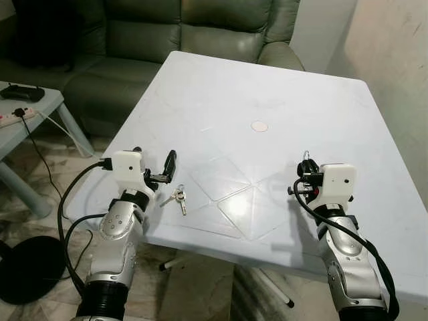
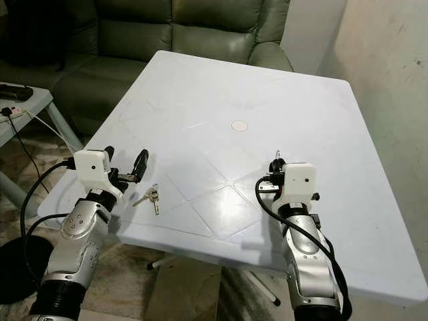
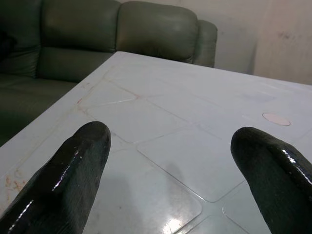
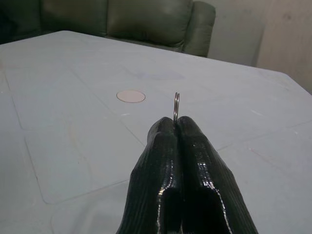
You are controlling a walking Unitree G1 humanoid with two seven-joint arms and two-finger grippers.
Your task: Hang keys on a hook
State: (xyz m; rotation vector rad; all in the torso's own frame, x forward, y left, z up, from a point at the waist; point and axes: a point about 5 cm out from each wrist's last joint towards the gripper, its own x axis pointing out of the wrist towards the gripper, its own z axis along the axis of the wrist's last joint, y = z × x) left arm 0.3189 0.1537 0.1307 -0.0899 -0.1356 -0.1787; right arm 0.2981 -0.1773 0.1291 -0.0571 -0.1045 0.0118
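Right fingers pinch a ring; left fingers spread by the keys.

The right gripper (image 4: 176, 127) clamps a thin metal ring (image 4: 176, 105) upright above the table (image 1: 267, 87). The left gripper (image 1: 160, 167) gapes just beside the keys (image 1: 178, 196) near the table's front left edge.

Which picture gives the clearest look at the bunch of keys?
The left eye view: the keys lie flat on the white table, just to the right of the open left end effector. The right eye view shows the same keys at about the same size.
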